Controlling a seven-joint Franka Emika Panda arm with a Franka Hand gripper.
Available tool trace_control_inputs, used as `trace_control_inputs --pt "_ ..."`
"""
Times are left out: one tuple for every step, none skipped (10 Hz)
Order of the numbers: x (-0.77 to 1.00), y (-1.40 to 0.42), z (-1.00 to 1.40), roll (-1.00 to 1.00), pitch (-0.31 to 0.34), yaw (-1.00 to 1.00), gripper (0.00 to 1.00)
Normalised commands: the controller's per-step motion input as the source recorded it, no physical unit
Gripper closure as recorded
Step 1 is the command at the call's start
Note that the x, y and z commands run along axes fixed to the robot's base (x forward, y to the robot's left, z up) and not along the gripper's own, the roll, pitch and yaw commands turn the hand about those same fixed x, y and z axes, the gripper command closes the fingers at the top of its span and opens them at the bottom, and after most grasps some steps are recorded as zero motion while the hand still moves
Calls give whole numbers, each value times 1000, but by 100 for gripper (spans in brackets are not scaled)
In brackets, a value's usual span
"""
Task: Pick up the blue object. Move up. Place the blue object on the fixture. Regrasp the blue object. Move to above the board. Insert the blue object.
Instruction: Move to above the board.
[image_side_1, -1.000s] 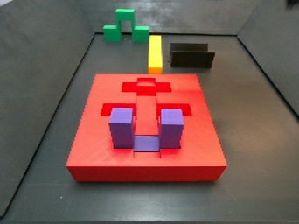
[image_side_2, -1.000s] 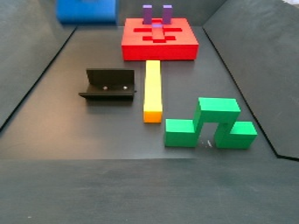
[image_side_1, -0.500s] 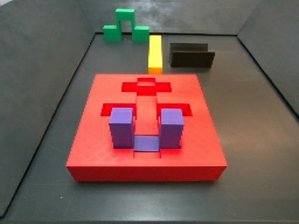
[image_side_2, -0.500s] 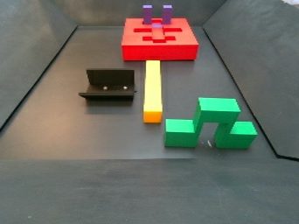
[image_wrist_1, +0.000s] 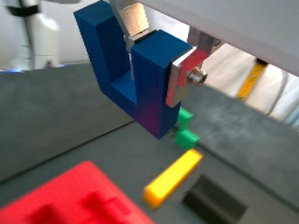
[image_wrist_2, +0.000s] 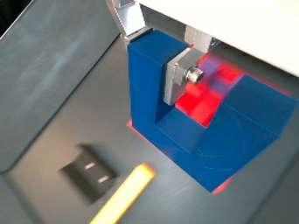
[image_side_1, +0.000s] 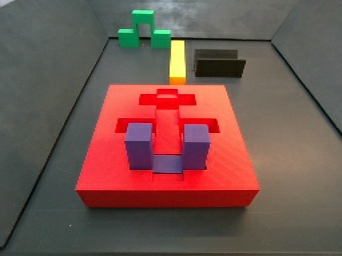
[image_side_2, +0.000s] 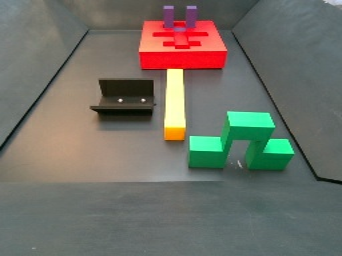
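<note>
— Where is the blue object (image_wrist_1: 131, 74)?
— Clamped by one prong in the gripper (image_wrist_1: 158, 54), high above the floor so it clears everything; the fixture (image_side_2: 124, 97) waits at nine o'clock of the yellow bar (image_side_2: 174, 103).

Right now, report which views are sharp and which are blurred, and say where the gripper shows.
Both side views are sharp and evenly lit: the board, fixture and yellow bar have crisp edges, and no gripper appears. Both wrist views are soft: the blue object, held in the gripper, looms large, and the floor beyond it is blurred, with a bright background in a wrist view.
</note>
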Motion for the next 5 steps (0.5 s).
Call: trace_control_inputs --pt "-377 -291 58 -1000 0 72 100" --pt "-68 -39 9 -1000 8 54 100" --pt "-34 0 10 -1000 -5 50 100" --pt "-23 32 -21 -819 -19 35 100" --pt "-46 21 7 -538 -29 20 100"
